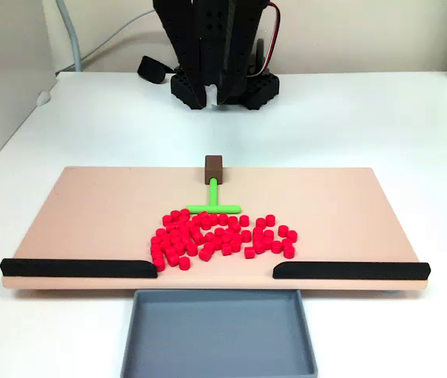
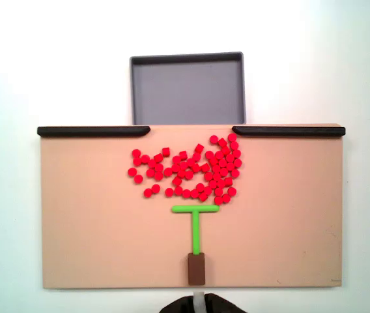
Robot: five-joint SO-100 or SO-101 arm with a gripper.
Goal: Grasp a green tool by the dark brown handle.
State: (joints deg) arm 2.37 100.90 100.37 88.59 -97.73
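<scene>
**Supervisor:** Report the tool position, referenced to the board.

**Operator:** I read the green tool (image 1: 212, 198) lying flat on the tan board (image 1: 90, 213), near the middle of its width. Its dark brown handle (image 1: 214, 166) sits at the board's edge on the arm side. The stem runs from the handle toward the board's centre and ends in the short crossbar. The overhead-style fixed view confirms this: green tool (image 2: 196, 225), handle (image 2: 197, 268) at the board (image 2: 87, 228) edge.

**Supervisor:** Surroundings?

**Operator:** A cluster of red pellets (image 1: 223, 236) lies on the board just beyond the crossbar, some nearly touching it. Two black strips (image 1: 74, 268) line the board's opposite edge, with a gap between them. A grey tray (image 1: 219, 335) sits off the board, against that gap.

**Supervisor:** Pincer state?

**Operator:** I see the gripper (image 1: 214, 98) off the board, above the white table behind the handle, well apart from it. The fingers hang downward closed together, holding nothing.
</scene>
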